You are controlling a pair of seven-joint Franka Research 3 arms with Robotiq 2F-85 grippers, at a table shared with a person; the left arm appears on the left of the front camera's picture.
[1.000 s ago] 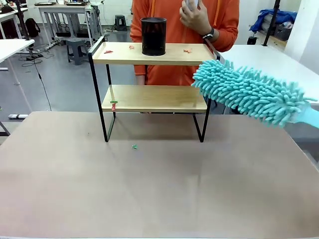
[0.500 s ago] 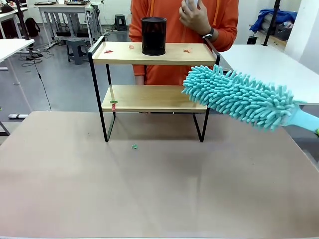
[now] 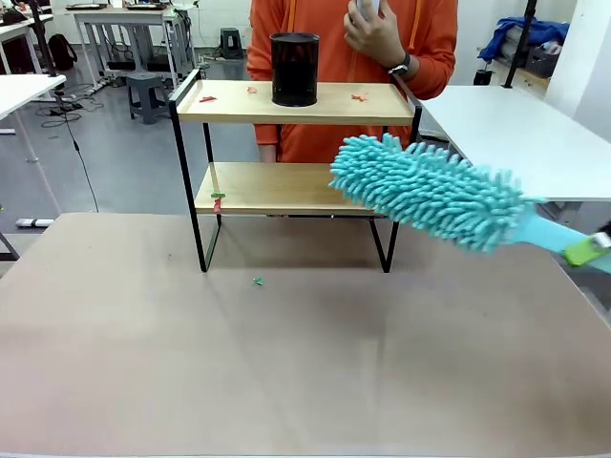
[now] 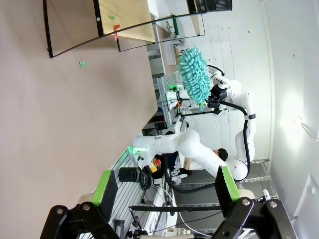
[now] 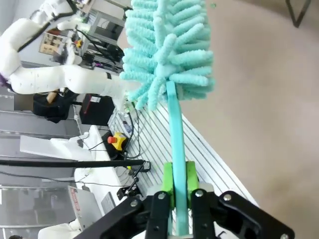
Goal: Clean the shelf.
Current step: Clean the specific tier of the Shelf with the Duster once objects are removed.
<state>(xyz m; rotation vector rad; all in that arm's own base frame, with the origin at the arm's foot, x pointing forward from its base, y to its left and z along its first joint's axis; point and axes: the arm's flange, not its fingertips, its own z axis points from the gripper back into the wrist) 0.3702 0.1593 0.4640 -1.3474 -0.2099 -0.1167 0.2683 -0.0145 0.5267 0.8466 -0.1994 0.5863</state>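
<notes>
**Operator:** What is my right gripper (image 5: pixel 178 173) doing?

**Spotter:** Your right fingers are pressed together on the thin turquoise plastic handle of the duster (image 3: pixel 430 191); you grip it low on the stem, so the shaggy chenille head reaches well ahead of the arm. The head hangs tilted in front of the shelf's right end, level with the gap between the boards; I can't tell whether it touches.

**Operator:** And the shelf (image 3: pixel 296 103)?

**Spotter:** It stands at the far edge of the beige tabletop (image 3: pixel 286 372), just in front of the person in orange (image 3: pixel 434 43); two pale wooden boards in a thin black metal frame. A black mesh cup (image 3: pixel 294 69) sits on the top board among small red scraps (image 3: pixel 207 98); a green scrap (image 3: pixel 258 281) lies on the table in front. Judging by the head's height, you start with the lower board.

**Operator:** The left gripper (image 4: pixel 165 186)?

**Spotter:** Spread wide, holding nothing; it sits well apart from the shelf, which leaves your sweep room.
</notes>
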